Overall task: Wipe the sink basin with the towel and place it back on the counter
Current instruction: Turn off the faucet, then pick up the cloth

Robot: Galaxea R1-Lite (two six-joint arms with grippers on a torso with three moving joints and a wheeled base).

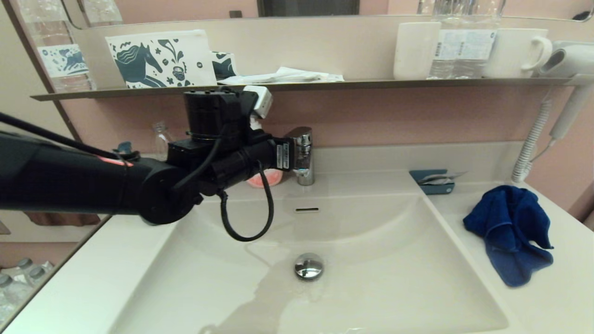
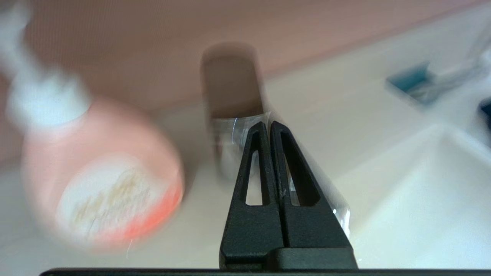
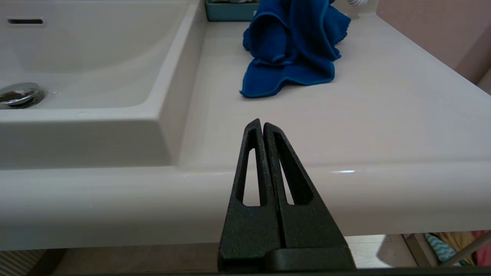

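The blue towel (image 1: 508, 232) lies rumpled on the counter (image 1: 561, 297) to the right of the sink basin (image 1: 371, 287). A film of water shows around the chrome drain plug (image 1: 308, 266). My left arm (image 1: 139, 185) reaches across the basin's back left corner. Its gripper (image 2: 267, 124) is shut and empty, its tips against the chrome faucet (image 2: 230, 130). My right gripper (image 3: 262, 123) is out of the head view. It is shut with nothing in it, low in front of the counter's rounded front edge (image 3: 364, 184), pointing toward the towel (image 3: 291, 50) some way beyond.
A pink soap bottle (image 2: 103, 172) stands left of the faucet (image 1: 301, 155). A teal tray (image 1: 432, 182) sits behind the towel. A wall shelf (image 1: 325, 85) carries mugs and packets. A hair dryer (image 1: 566, 60) with a coiled cord (image 1: 531, 144) hangs at the right.
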